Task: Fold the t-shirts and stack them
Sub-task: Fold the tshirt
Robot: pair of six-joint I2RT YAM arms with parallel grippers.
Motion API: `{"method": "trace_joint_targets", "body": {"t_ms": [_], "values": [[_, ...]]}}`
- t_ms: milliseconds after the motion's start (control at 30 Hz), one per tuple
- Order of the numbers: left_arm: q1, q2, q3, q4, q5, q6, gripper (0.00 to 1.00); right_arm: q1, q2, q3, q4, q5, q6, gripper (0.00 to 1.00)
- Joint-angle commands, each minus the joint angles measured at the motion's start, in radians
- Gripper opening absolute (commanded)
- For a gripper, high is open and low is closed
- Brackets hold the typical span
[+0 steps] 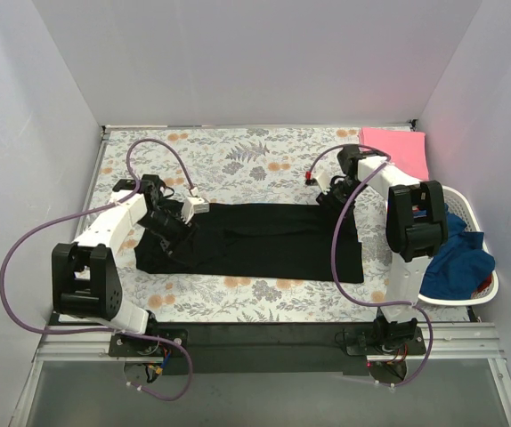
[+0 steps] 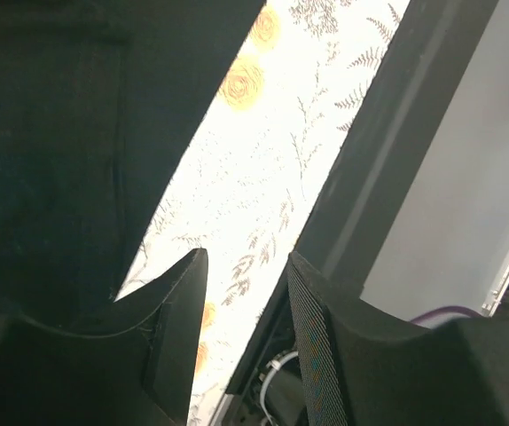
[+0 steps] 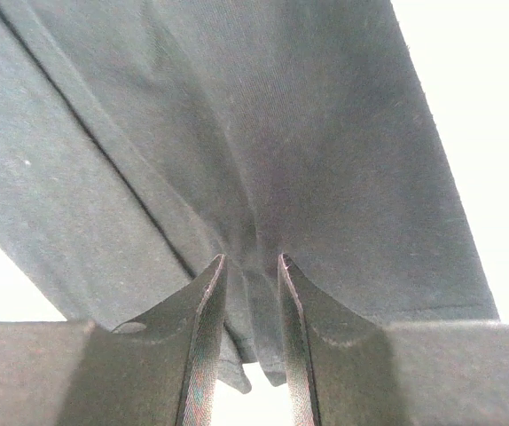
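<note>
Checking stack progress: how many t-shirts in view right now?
3: black t-shirt spread mid-table; pink t-shirt folded at the far right corner; blue t-shirt bunched in the white basket. More may be hidden under the blue one.

The top camera looks down from above and behind the arm bases, wide enough for the whole floral table covering (image 1: pixel 238 160) around the black t-shirt (image 1: pixel 273 240). All views share that shirt: the left wrist camera, past the left gripper (image 2: pixel 247 257), sits close at its edge. The right wrist camera, past the right gripper (image 3: pixel 251 259), is nearly filled by it.
</note>
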Motion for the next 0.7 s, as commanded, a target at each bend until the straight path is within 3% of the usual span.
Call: {"method": "trace_joint_targets", "body": {"t_ms": [0, 133, 267, 667], "values": [[0.038, -0.029, 0.044, -0.031, 0.017, 0.006, 0.4, 0.025, -0.07, 0.054, -0.03, -0.06, -0.002, 0.36], [0.151, 0.029, 0.111, 0.044, 0.042, -0.076, 0.39, 0.071, -0.066, 0.068, -0.026, -0.086, 0.026, 0.36], [0.181, 0.053, 0.042, 0.206, -0.038, -0.156, 0.38, 0.098, -0.027, 0.062, -0.02, -0.06, 0.048, 0.29], [0.254, 0.179, -0.087, 0.432, -0.245, -0.318, 0.36, 0.094, -0.017, -0.08, 0.101, 0.161, 0.031, 0.27]]}}
